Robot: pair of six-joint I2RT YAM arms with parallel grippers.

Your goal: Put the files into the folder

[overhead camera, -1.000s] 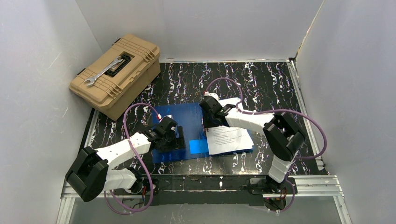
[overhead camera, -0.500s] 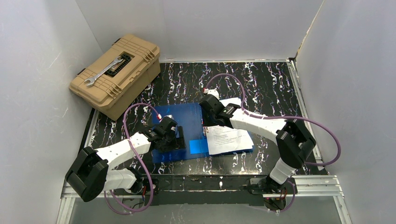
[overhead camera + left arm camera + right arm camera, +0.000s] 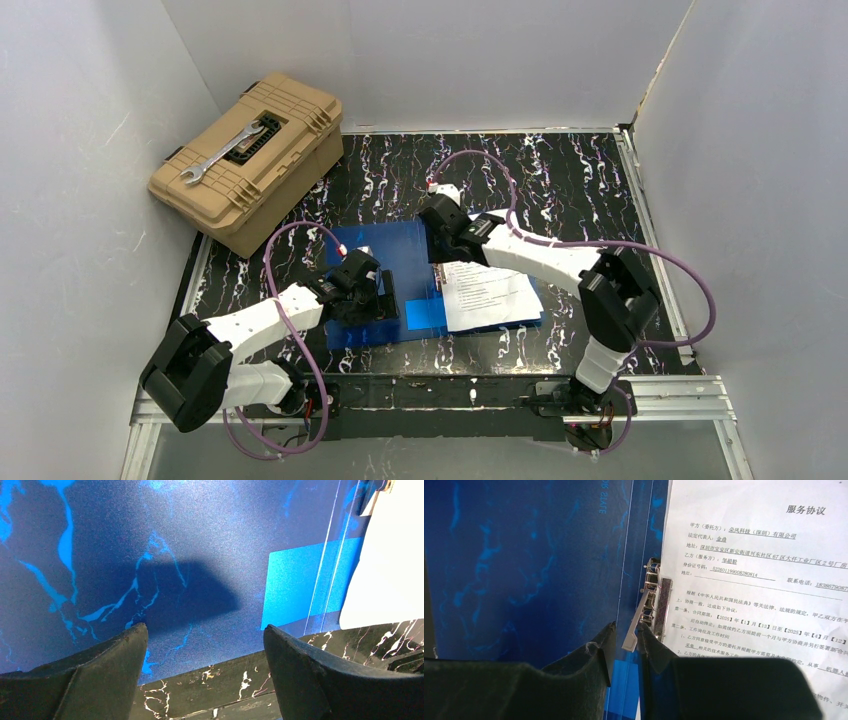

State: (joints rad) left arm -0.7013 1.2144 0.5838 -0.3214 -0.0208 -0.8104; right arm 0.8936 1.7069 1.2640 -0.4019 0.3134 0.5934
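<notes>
In the top view the folder (image 3: 405, 258) lies open and flat on the marbled black table (image 3: 560, 170), just beyond the two arm bases and near the table's middle. Its light-blue square (image 3: 425, 315) sits on the near edge, at 6 o'clock of the folder.

The left gripper (image 3: 383, 298) is low over the folder's left half, toward 8 o'clock of it. In the left wrist view its jaws stand wide apart with nothing between them, only the blue sheet below and the gripper's shadow on it.

The files (image 3: 490, 295) rest on the folder's right half, at 4 o'clock of its spine, as a white printed stack. The top sheet's left edge runs along the metal clip (image 3: 659, 595).

The right gripper (image 3: 440, 250) is at the spine, at 11 o'clock of the files. In the right wrist view its jaws are drawn narrow around the clip's raised lever (image 3: 634, 625). Whether they actually pinch it cannot be told.

Farthest off, at 10 o'clock of the table, a tan toolbox (image 3: 250, 160) stands against the left wall with a wrench (image 3: 222, 153) lying on its lid.
</notes>
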